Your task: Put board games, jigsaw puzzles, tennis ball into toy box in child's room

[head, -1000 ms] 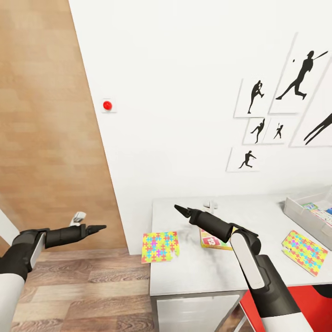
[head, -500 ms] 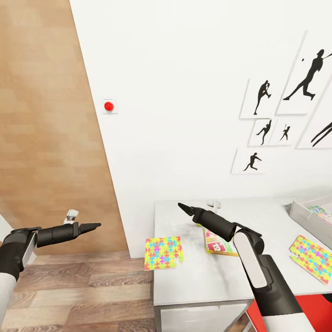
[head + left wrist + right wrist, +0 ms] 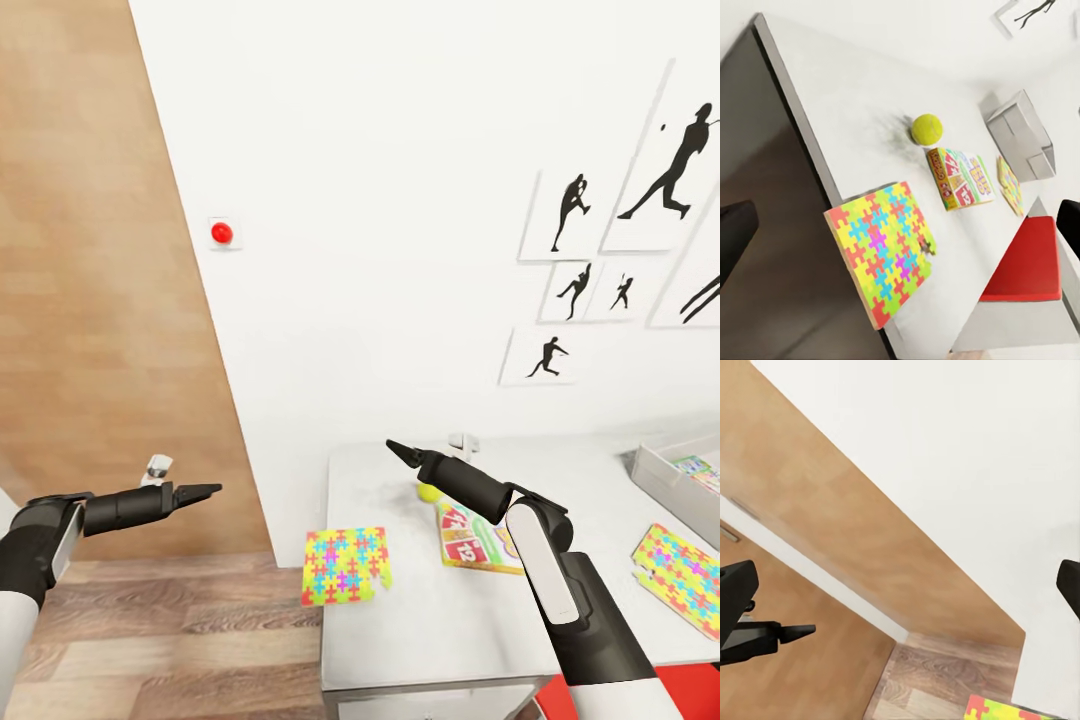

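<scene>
In the head view the pale table (image 3: 420, 620) stands at the lower right. One jigsaw puzzle (image 3: 345, 565) overhangs its left edge; the other jigsaw puzzle (image 3: 680, 565) lies near the right. A green-white-red board game (image 3: 478, 535) lies flat in the middle, partly behind my right arm, with the tennis ball (image 3: 428, 492) just beyond it. The grey toy box (image 3: 665, 478) sits at the far right with something printed inside. My right gripper (image 3: 400, 452) hovers open above the table's back left. My left gripper (image 3: 205, 490) hangs open over the floor, left of the table. The left wrist view shows puzzle (image 3: 881, 251), ball (image 3: 927, 129), game (image 3: 960, 176) and box (image 3: 1020, 135).
A wood-panelled wall (image 3: 100, 250) and plank floor (image 3: 150, 640) fill the left. A red button (image 3: 221, 233) sits on the white wall, baseball silhouettes (image 3: 600, 250) hang at the right. A red chair (image 3: 1024, 259) stands under the table's front. A small white fitting (image 3: 462, 442) is at the table's back.
The whole view has shifted a little, so the camera moved. The tennis ball now shows past my right arm. Both arms hold much the same pose, empty.
</scene>
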`<state>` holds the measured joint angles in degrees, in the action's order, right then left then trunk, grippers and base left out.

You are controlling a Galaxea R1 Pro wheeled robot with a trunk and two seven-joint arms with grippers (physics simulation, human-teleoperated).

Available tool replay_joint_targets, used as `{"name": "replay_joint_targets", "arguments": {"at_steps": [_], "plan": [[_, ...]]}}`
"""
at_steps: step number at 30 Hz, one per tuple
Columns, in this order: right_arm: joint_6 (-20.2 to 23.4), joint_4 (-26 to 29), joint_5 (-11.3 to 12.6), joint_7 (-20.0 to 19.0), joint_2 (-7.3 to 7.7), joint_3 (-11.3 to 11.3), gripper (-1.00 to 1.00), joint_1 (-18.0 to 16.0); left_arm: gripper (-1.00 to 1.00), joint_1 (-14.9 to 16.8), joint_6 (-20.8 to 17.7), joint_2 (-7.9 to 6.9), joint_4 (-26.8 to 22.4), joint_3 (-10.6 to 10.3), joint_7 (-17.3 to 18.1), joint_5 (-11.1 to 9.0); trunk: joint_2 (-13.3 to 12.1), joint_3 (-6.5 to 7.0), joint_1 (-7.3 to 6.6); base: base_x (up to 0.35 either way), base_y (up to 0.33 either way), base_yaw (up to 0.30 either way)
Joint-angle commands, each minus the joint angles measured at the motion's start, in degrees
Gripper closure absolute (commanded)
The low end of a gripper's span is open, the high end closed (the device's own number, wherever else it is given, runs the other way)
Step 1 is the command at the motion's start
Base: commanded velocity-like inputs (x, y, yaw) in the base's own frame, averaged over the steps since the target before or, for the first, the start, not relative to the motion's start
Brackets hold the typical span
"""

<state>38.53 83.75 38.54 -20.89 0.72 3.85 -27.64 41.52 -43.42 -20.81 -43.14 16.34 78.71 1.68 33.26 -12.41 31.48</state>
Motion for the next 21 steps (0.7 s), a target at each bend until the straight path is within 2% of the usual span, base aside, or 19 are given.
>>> {"name": "replay_joint_targets", "arguments": {"at_steps": [1, 21], "plan": [[0.23, 0.02, 0.13, -0.02, 0.01, 0.01, -1.0, -0.05, -1.0, 0.05, -0.62, 0.06, -0.02, 0.06, 0.3, 0.18, 0.09, -0.1, 0.02, -0.091, -0.099, 0.0], [0.28, 0.17, 0.17, -0.08, 0.06, -0.07, -1.0, -0.05, -1.0, 0.05, -2.98, 0.6, 0.02, 0.14, 0.53, -0.21, 0.09, -0.1, 0.02, -0.02, -0.022, 0.0]]}}
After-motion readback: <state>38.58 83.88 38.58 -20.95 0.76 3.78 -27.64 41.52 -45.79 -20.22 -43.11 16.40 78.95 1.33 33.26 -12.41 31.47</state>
